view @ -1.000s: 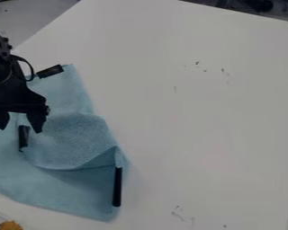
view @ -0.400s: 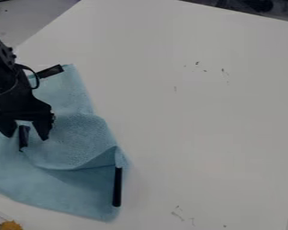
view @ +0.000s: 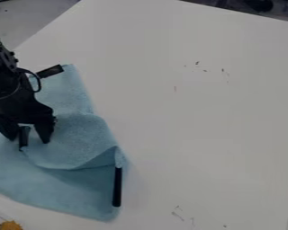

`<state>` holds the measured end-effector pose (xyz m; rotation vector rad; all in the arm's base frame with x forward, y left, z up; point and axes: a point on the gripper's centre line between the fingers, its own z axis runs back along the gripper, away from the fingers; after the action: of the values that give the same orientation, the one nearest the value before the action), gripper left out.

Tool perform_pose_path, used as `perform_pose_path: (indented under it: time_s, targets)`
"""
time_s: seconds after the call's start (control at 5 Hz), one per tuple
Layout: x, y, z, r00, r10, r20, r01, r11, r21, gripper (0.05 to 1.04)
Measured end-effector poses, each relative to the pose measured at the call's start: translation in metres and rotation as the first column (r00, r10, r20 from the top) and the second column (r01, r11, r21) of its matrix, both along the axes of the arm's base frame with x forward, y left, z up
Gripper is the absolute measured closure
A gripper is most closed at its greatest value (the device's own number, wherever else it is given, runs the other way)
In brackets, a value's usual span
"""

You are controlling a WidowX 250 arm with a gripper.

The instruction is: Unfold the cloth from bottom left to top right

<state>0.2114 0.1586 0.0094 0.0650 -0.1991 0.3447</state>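
Poised over a light blue cloth [view: 65,188], a black robot claw [view: 29,140] hangs at the left side of a white table [view: 212,134], its two fingers apart and pointing down. A short black strip [view: 24,138] stands out between the fingertips, next to the finger nearer the left edge of the view; whether the two touch cannot be told from this angle. The arm [view: 2,72] enters at the upper left, a thin cable looping out beside the claw.

The cloth lies on the left part of the table, running on past the left edge of the view. Partly doubled over, it carries a rounded flap [view: 74,139] across its middle, the flap's lower edge curving above a flat stretch of fabric. Where the flap meets the cloth's right side, the fabric rises in a small pointed fold [view: 113,155]. Just below that fold, a long black strip [view: 117,187] runs along the right side, near the bottom corner. Another black strip [view: 50,71] sits slantwise at the cloth's top corner, to the right of the arm.

Elsewhere, small dark marks [view: 197,63] dot the tabletop, and an orange-yellow object [view: 11,225] shows at the bottom left corner.
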Motion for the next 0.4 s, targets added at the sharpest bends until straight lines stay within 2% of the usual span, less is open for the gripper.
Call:
perform_pose_path:
  time_s: [0.4]
  targets:
    - [0.0021, 0.0037, 0.0010, 1.000, -0.003, 0.002, 0.003, 1.000, 0.001, 0.712]
